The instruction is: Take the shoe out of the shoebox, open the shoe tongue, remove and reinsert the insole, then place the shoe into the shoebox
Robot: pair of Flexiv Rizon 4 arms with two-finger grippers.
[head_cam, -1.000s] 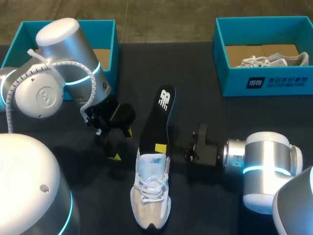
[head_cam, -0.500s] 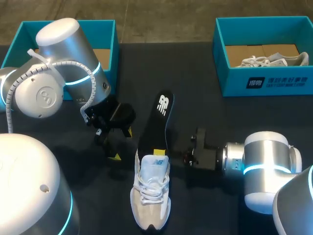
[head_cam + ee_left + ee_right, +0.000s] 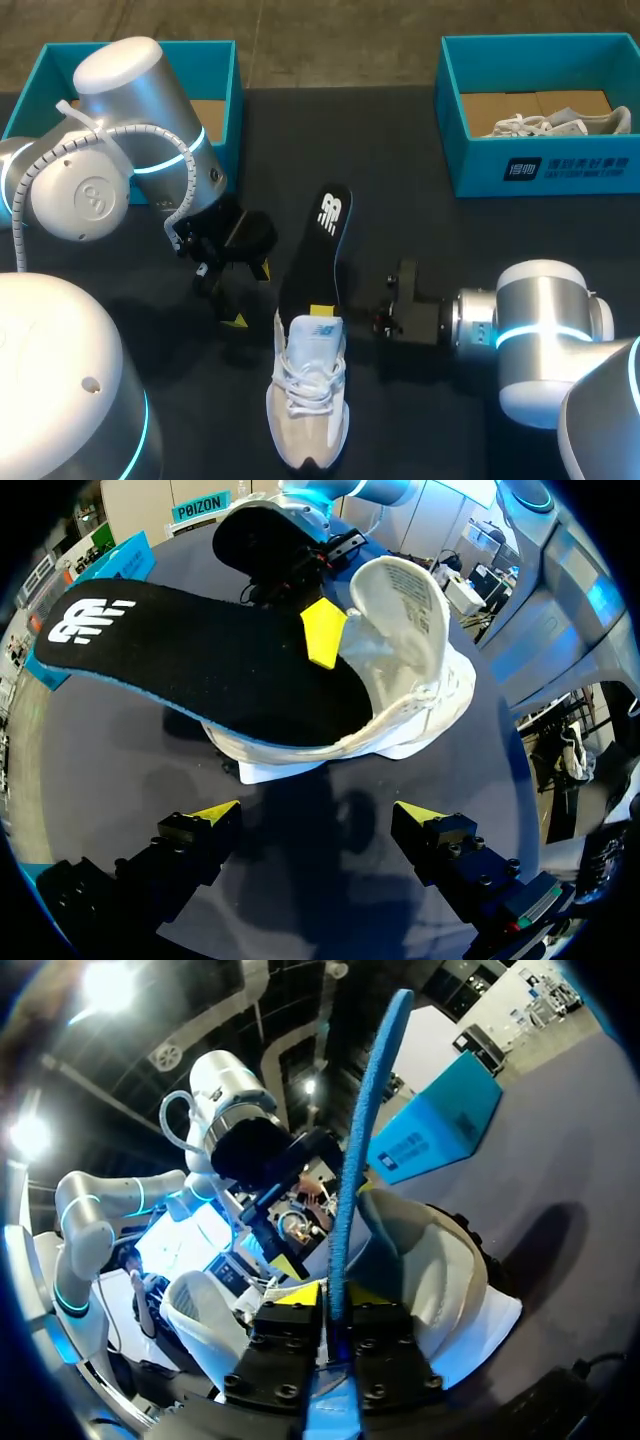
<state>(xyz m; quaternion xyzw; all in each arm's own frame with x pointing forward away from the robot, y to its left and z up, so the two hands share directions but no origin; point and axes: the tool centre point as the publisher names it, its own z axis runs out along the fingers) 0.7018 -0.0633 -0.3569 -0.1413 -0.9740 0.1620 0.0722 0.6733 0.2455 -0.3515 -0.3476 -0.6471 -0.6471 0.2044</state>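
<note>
The white shoe (image 3: 308,395) sits on the dark table (image 3: 400,140) near 6 o'clock, its toe pointing to 6 o'clock. The black insole (image 3: 318,245) has one end inside the shoe and sticks out toward 12 o'clock. My right gripper (image 3: 337,1325), at 3 o'clock of the shoe, is loosening its grip on the insole's edge. My left gripper (image 3: 318,815) is at 10 o'clock of the shoe, fingers wide apart and holding nothing. A blue shoebox (image 3: 220,50) stands at 11 o'clock. The other shoebox (image 3: 545,165), at 1 o'clock, has a second shoe (image 3: 550,122) inside
</note>
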